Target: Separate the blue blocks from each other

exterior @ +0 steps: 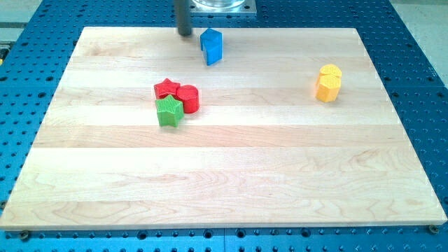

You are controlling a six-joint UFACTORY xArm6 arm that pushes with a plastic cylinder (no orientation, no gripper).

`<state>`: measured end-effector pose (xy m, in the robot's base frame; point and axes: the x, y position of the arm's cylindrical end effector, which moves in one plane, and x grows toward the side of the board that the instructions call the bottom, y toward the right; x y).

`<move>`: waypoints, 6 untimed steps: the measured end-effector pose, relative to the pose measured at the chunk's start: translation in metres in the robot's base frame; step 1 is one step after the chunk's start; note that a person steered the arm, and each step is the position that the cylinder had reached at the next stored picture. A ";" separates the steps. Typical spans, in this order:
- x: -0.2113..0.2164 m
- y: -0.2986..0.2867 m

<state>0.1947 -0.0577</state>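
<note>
Two blue blocks stand near the view's top edge of the wooden board [231, 175], a little left of centre. They look like angular pieces pressed together. My tip [184, 32] is at the view's top, just left of the blue blocks, with a small gap between them.
A red star block [166, 88], a red cylinder [188, 98] and a green star block [169, 112] sit clustered together left of centre. Two yellow blocks stand together at the view's right. A blue perforated table surrounds the board.
</note>
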 end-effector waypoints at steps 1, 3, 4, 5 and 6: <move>0.001 0.052; 0.092 0.059; 0.094 0.045; 0.116 0.018; 0.145 0.016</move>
<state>0.3399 -0.0420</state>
